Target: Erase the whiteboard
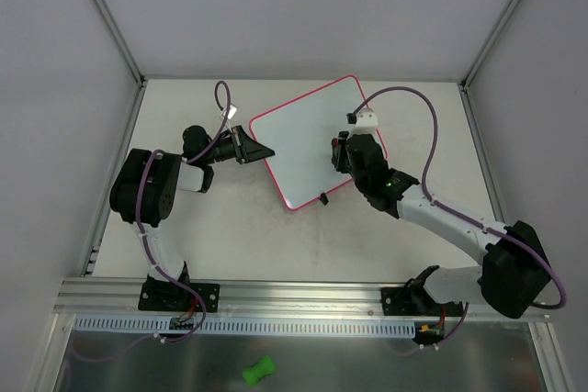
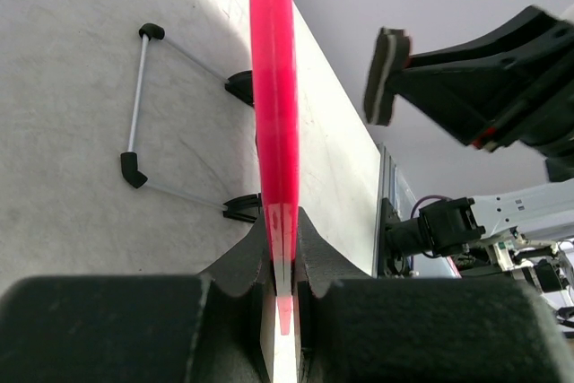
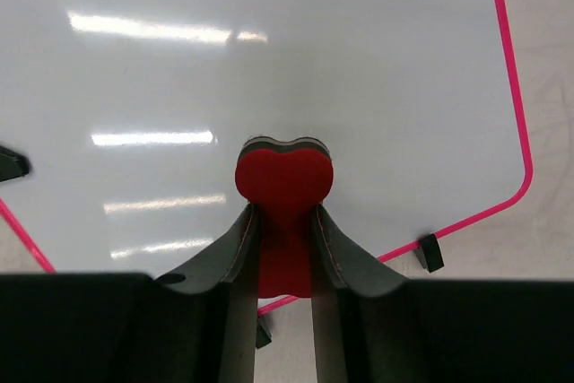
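The whiteboard (image 1: 308, 140) lies tilted on the table, white with a pink rim and no marks visible. My left gripper (image 1: 260, 150) is shut on its left edge; in the left wrist view the pink rim (image 2: 273, 87) runs edge-on between my jaws (image 2: 283, 248). My right gripper (image 1: 341, 150) is over the board's right part, shut on the red bone-shaped eraser (image 3: 283, 199). In the right wrist view the eraser sits over the white surface (image 3: 269, 60), its felt side facing the board. The eraser and right gripper also show in the left wrist view (image 2: 387, 73).
Small black feet (image 3: 429, 251) stick out from the board's near edge. A wire stand (image 2: 139, 105) lies under the board. A green bone-shaped object (image 1: 258, 370) lies below the table rail. Grey walls enclose the table.
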Controlling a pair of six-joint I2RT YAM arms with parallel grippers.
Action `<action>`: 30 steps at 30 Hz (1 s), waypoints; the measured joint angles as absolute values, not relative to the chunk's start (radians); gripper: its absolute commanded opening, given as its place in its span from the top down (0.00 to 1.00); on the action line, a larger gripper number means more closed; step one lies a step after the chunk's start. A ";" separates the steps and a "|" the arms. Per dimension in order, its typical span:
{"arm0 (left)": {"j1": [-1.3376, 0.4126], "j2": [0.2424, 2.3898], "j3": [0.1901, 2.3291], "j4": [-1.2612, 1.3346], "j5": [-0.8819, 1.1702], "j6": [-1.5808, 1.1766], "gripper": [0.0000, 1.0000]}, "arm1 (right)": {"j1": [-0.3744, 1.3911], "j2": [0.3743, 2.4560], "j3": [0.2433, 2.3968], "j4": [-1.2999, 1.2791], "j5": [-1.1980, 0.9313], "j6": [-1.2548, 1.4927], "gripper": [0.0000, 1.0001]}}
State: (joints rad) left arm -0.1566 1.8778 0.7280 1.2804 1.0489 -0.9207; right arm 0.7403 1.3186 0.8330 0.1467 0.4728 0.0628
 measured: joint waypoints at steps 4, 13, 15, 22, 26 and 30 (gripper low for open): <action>-0.157 1.878 0.728 1.280 1.050 -0.921 1.00 | 0.724 1.274 0.871 0.025 0.418 0.062 1.00; -0.157 1.878 0.728 1.280 1.055 -0.923 1.00 | 0.720 1.215 0.625 -0.197 0.287 0.144 1.00; -0.157 1.879 0.728 1.280 1.056 -0.924 1.00 | 0.719 1.206 0.567 -0.226 0.266 0.171 1.00; -0.157 1.880 0.729 1.280 1.059 -0.924 1.00 | 0.718 1.184 0.525 -0.241 0.234 0.226 0.98; -0.157 1.880 0.729 1.280 1.061 -0.925 0.98 | 0.718 1.183 0.525 -0.240 0.221 0.233 0.66; -0.157 1.880 0.729 1.280 1.063 -0.925 0.91 | 0.718 1.187 0.525 -0.240 0.214 0.239 0.45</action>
